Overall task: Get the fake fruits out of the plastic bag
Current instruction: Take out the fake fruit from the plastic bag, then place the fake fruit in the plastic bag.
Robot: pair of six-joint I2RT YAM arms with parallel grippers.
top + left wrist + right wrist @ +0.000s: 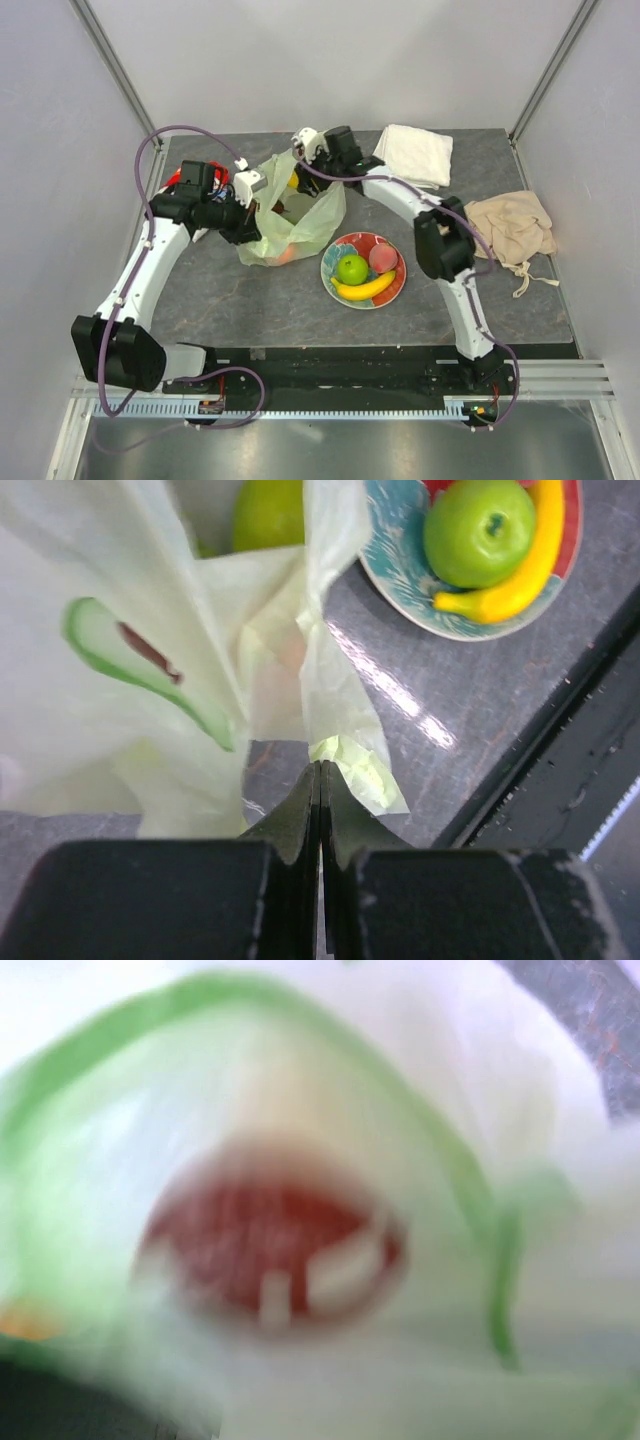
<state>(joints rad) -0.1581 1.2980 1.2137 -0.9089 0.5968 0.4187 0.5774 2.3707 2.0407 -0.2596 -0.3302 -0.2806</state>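
1. Closest in the left wrist view is the left gripper [320,785]. Its two black fingers are pressed together on a fold of the plastic bag [150,630], so it is clamped on the thin film at the bag's left edge.
2. Seen from above, the bag lies on the dark table [250,300] between the two arms, just left of the flowered plate [331,280]. Its mouth is held up and faces the far side.
3. The right gripper [300,158] is at the far rim of the bag's mouth, angled down toward the opening. Its own wrist view is badly blurred, showing only pale-green film with a reddish patch printed on it. I cannot tell whether its jaws are apart or together, or whether they hold anything.
4. Done so far: three of the fake fruits lie on the plate, outside the bag. They are a green apple [351,268], a yellow banana [365,288] on the near side, and a pink peach [383,258] to the right.
5. Left to do: a yellow fruit [268,510] shows inside the bag in the left wrist view. From above, an orange shape [285,256] shows through the film at the bag's near end, and something dark sits in the mouth. How many pieces remain is hidden by the folds.
6. My judgement is that the task is partway through, with several fruits out and at least two or three to fetch.
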